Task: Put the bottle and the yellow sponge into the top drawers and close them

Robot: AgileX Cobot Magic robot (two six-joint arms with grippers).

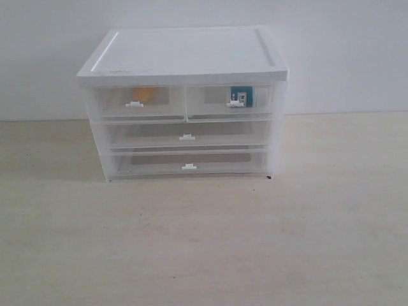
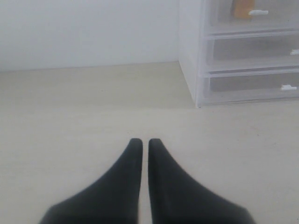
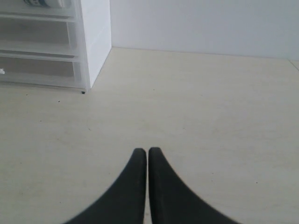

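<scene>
The white-topped cabinet point(image 1: 185, 54) stands at the back of the table. Both top drawers are pushed in flush. The yellow sponge point(image 1: 144, 94) shows through the translucent front of the top left drawer point(image 1: 135, 102), and also in the left wrist view as the sponge point(image 2: 243, 8). The bottle point(image 1: 240, 94) with its teal label sits inside the top right drawer point(image 1: 233, 102); only its base point(image 3: 44, 3) shows in the right wrist view. My left gripper point(image 2: 141, 141) is shut and empty, well above the table off the cabinet's left. My right gripper point(image 3: 147, 151) is shut and empty off its right. Neither appears in the exterior view.
Two full-width drawers point(image 1: 187, 136) below are also pushed in. A pale wooden table point(image 1: 204, 242) stretches in front of the cabinet, and a plain white wall point(image 1: 344, 51) stands behind it.
</scene>
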